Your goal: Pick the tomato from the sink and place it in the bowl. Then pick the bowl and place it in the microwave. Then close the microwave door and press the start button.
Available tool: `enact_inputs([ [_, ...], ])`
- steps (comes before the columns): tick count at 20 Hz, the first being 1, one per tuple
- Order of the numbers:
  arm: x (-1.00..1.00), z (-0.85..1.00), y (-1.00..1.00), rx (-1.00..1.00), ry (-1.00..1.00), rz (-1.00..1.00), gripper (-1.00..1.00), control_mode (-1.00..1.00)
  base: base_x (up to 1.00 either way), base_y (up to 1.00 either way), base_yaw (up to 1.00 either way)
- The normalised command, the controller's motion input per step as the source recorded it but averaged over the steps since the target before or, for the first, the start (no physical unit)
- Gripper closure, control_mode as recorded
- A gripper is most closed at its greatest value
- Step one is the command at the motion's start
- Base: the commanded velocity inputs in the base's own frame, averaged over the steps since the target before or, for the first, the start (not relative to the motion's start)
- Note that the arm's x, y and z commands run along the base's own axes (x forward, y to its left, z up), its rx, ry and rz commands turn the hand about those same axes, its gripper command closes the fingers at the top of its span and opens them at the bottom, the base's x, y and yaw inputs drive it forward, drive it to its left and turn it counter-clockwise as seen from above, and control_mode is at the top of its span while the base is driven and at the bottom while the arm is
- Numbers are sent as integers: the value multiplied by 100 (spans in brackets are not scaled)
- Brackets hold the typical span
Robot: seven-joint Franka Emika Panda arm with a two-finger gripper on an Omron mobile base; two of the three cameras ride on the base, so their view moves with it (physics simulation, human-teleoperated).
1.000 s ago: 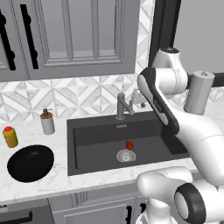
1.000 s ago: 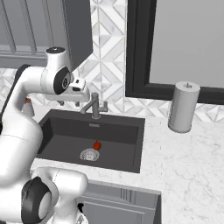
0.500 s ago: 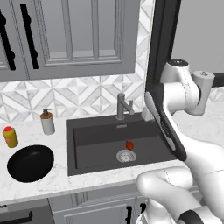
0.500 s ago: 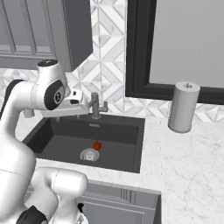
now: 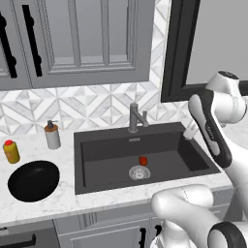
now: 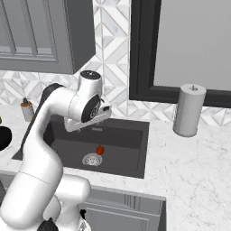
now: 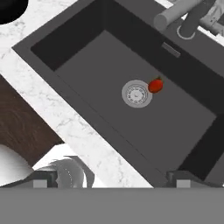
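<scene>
The hand [image 7: 112,177] hangs high above the sink [image 7: 83,57] with its two fingers spread wide apart, holding and touching nothing. The tomato [image 7: 155,85], small, round and red-orange, lies on the sink floor just beside the round metal drain [image 7: 137,93]. The glossy black bowl [image 5: 34,180] sits on the marble surface [image 5: 58,203] left of the sink, near a yellow bottle [image 5: 11,151].

Tomato [image 7: 155,85] beside sink [image 7: 78,43] drain [image 7: 137,93].

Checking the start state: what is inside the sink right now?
The sink holds the tomato, beside the round drain. The arm hides a small part of its right rim in the left base view.
</scene>
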Motion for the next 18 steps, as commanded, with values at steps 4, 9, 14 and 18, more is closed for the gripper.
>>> enact_inputs([
  [4, 52, -50, -15, 15, 1, 35, -100, -100, 0, 0, 0],
  [9, 46, -68, 0, 24, -5, 4, -100, -100, 0, 0, 0],
  [14, 35, -67, 10, 26, -7, 0, -100, -100, 0, 0, 0],
  [18, 34, -66, 20, 7, -3, 10, -100, -100, 0, 0, 0],
])
